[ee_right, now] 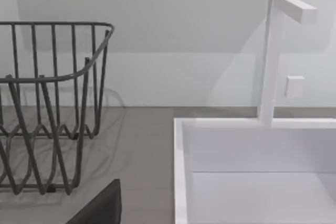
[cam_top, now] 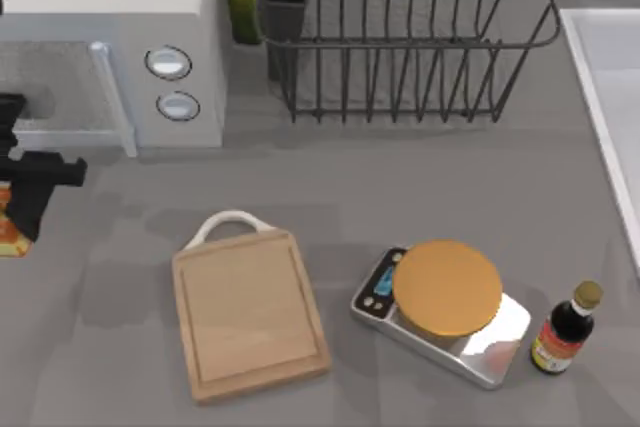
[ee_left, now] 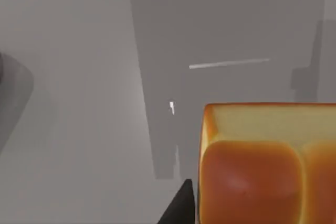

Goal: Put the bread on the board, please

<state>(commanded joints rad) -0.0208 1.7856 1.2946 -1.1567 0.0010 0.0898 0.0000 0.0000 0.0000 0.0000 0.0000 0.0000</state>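
The board (cam_top: pixel 250 314) lies bare on the table (cam_top: pixel 420 177) left of centre, white loop handle toward the microwave (cam_top: pixel 110 37), w/ the silver scale (cam_top: pixel 445 312) just beside it on the right. Left gripper (cam_top: pixel 20 209) sits at the far left edge, mostly cut off, fingers' state can't tell. The bread (ee_left: pixel 265 163) is close under it, partly out of frame in the left wrist view, well apart from the board; right arm parked by the sink (ee_right: pixel 252 171).
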